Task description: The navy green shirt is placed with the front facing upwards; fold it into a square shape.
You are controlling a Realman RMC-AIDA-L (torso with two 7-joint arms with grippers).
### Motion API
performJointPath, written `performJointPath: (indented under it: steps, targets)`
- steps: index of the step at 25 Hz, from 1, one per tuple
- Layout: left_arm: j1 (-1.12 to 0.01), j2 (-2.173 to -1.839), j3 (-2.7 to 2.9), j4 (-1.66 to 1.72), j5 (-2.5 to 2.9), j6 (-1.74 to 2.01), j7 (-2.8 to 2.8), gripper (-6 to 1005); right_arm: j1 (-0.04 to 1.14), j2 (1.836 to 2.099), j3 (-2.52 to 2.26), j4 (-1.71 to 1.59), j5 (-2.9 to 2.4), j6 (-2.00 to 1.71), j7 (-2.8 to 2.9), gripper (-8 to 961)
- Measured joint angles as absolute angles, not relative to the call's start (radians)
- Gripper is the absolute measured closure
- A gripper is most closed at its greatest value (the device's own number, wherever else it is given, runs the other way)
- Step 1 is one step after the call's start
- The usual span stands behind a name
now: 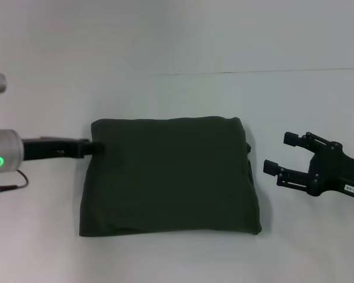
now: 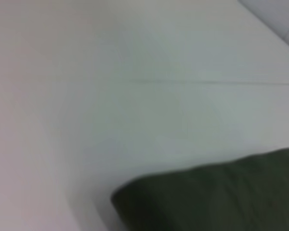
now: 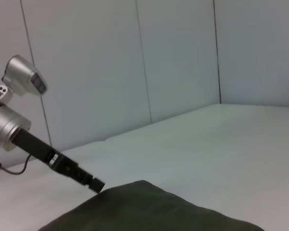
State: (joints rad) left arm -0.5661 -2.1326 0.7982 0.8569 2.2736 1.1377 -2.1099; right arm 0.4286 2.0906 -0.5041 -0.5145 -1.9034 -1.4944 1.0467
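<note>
The navy green shirt (image 1: pixel 171 177) lies on the white table, folded into a rough square with plain dark fabric on top; its lettering and neck label are hidden. It also shows in the left wrist view (image 2: pixel 216 197) and the right wrist view (image 3: pixel 149 211). My left gripper (image 1: pixel 97 147) is low at the shirt's far left corner, its tip touching the fabric edge; the right wrist view shows it there too (image 3: pixel 97 184). My right gripper (image 1: pixel 279 152) is open and empty, hovering just off the shirt's right edge.
The white table (image 1: pixel 177 94) stretches around the shirt, with a thin seam line (image 1: pixel 253 72) across its far part. Pale wall panels (image 3: pixel 173 62) stand behind the table.
</note>
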Motion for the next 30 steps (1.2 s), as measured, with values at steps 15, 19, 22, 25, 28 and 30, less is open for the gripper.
performJointPath:
  steps: [15,19,22,25,28,30]
  targets:
    - [-0.543,-2.134,0.670,0.903,2.055,1.599,-1.602,238,0.464,2.093,-0.769,-0.528,-1.904,-1.655,0.967,37]
    - [-0.534,-2.123,0.603,0.799,2.044,1.739,-1.437,91,0.474,2.096,-0.831,-0.502,-1.900,-1.672,0.942,38]
    - [-0.508,-2.126,0.584,0.759,2.058,1.828,-1.333,84,0.485,2.098,-0.852,-0.464,-1.899,-1.681,0.917,38]
    - [-0.458,-2.145,0.582,0.755,2.087,1.870,-1.250,77,0.492,2.098,-0.875,-0.419,-1.899,-1.682,0.870,38]
    - [-0.417,-2.160,0.580,0.752,2.118,1.877,-1.172,72,0.493,2.098,-0.884,-0.375,-1.900,-1.675,0.806,38]
    - [-0.400,-2.165,0.579,0.746,2.128,1.881,-1.133,73,0.493,2.099,-0.884,-0.356,-1.901,-1.674,0.780,38]
